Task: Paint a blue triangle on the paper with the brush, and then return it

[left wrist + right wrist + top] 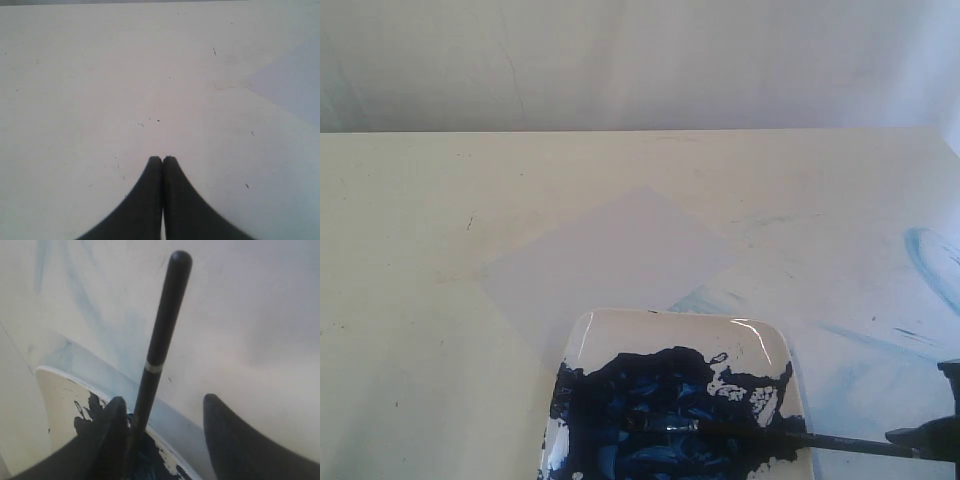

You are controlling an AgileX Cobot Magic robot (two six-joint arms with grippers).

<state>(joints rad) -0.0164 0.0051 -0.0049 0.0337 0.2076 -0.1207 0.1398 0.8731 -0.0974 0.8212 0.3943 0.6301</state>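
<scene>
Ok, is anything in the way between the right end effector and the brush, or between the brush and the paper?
Nothing visible. The right end effector stands open around the brush, whose handle sits near one jaw. The bristles lie in the paint on the plate, and the paper lies just beyond it.

You have a glossy white rounded-rectangle plate (670,320) near the front edge of the cream table (410,300), a little right of the middle, with its near part cut off in the exterior view. A thick dark-blue paint mass (650,395) covers most of it, leaving the far rim and some patches by the far right corner bare. Pale-blue smears (932,262) streak the tabletop from the plate toward the right edge. Small dark specks (470,222) dot the left half. A pale, creased backdrop (620,60) stands behind the far edge.
</scene>
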